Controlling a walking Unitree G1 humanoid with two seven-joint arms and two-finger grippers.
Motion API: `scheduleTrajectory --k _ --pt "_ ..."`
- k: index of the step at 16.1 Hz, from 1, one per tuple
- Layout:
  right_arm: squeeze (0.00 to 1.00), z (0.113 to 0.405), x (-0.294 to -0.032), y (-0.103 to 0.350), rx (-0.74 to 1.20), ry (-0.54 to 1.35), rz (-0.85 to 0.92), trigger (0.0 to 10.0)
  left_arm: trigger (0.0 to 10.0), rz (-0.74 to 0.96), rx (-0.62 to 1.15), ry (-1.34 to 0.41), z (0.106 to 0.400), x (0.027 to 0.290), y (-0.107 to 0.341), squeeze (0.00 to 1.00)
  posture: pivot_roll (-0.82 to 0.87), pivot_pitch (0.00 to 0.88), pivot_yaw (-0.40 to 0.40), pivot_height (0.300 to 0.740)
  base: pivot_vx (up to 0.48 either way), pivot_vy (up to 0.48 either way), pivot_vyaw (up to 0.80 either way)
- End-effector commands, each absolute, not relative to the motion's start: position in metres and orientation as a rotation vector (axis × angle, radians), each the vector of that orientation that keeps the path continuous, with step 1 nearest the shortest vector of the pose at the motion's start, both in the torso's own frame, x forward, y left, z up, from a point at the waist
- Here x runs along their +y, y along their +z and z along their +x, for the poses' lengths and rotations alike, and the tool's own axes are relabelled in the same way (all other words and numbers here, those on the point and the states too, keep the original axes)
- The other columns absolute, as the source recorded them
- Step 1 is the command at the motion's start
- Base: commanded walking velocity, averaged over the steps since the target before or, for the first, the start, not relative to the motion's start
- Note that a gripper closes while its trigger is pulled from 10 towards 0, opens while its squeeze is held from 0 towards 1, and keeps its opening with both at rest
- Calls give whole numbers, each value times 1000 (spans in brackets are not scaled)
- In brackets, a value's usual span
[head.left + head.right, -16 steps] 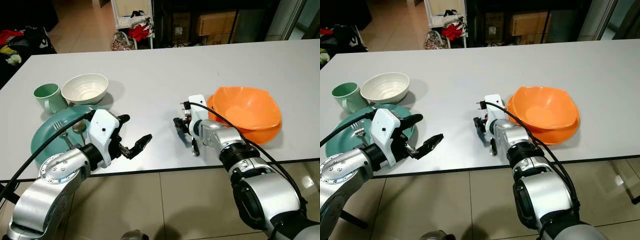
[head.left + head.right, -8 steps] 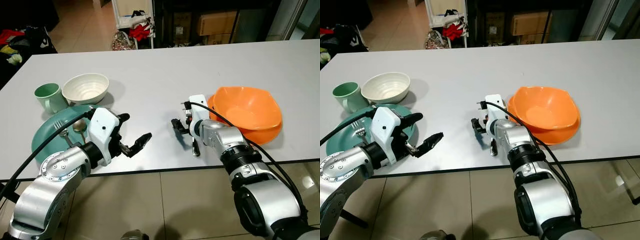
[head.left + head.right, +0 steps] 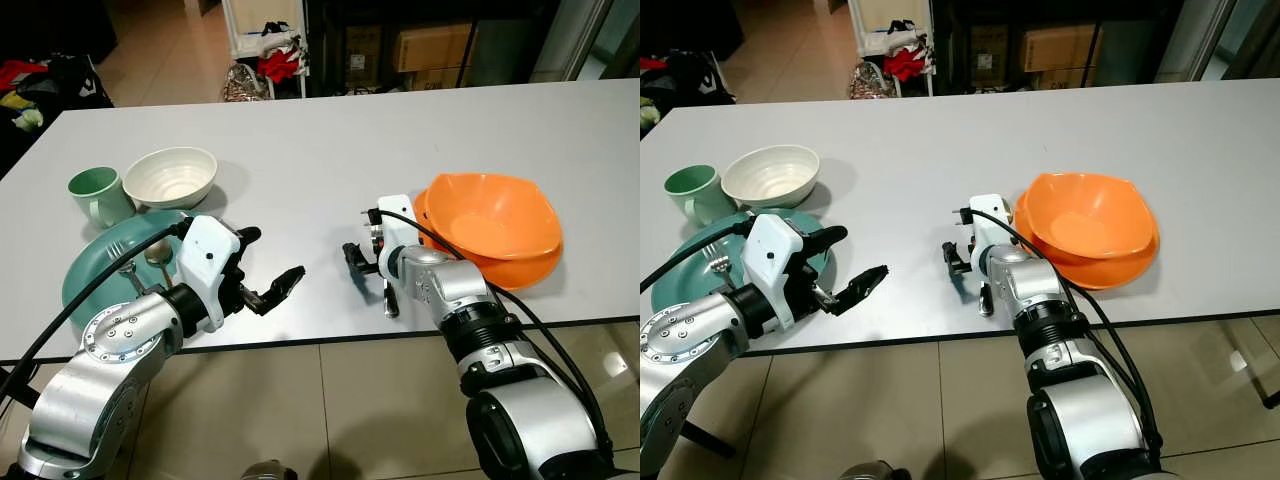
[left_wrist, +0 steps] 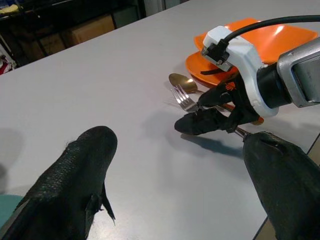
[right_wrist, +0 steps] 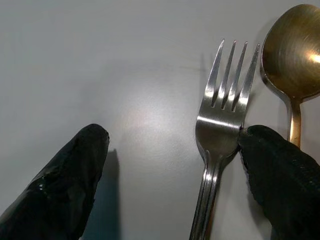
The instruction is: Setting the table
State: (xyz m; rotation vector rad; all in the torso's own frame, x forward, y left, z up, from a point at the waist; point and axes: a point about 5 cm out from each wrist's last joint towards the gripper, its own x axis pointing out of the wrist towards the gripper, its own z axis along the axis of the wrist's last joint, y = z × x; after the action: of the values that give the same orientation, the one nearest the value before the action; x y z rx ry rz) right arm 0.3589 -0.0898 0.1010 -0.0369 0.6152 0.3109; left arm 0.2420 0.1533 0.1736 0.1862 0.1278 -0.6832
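My right claw (image 5: pixel 170 175) sits low on the white tabletop (image 3: pixel 300 160), fingers spread apart and gripping nothing. In its wrist view one finger (image 5: pixel 277 170) touches the neck of a silver fork (image 5: pixel 220 125), which lies flat between the two fingers, tines pointing away from the wrist; the other finger stands well off on bare tabletop. A gold spoon (image 5: pixel 292 65) lies just beside the fork, on the outer side of the touching finger, its handle running under that fingertip. Just to the right of this claw stands an orange bowl (image 3: pixel 495 215) nested on an orange plate (image 3: pixel 520 270), close to the tabletop's near edge. My left claw (image 3: pixel 265 270) hangs over the near edge on the left, fingers parted and empty, aimed across at the right claw. Behind it is a teal plate (image 3: pixel 85 275) with a second fork and spoon lying on it, and past that a green mug (image 3: pixel 98 195) next to a white bowl (image 3: pixel 170 177).
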Motion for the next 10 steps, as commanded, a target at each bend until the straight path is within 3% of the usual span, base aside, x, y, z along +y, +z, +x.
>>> scheduleTrajectory --k 1,10 --pt "0 352 -87 93 658 326 -43 10000 10000 191 126 -693 242 153 173 0 100 0 65 740 0 0 0" --pt "0 366 -88 104 525 355 -11 10000 10000 191 123 -698 244 151 173 0 99 0 70 740 0 0 0"
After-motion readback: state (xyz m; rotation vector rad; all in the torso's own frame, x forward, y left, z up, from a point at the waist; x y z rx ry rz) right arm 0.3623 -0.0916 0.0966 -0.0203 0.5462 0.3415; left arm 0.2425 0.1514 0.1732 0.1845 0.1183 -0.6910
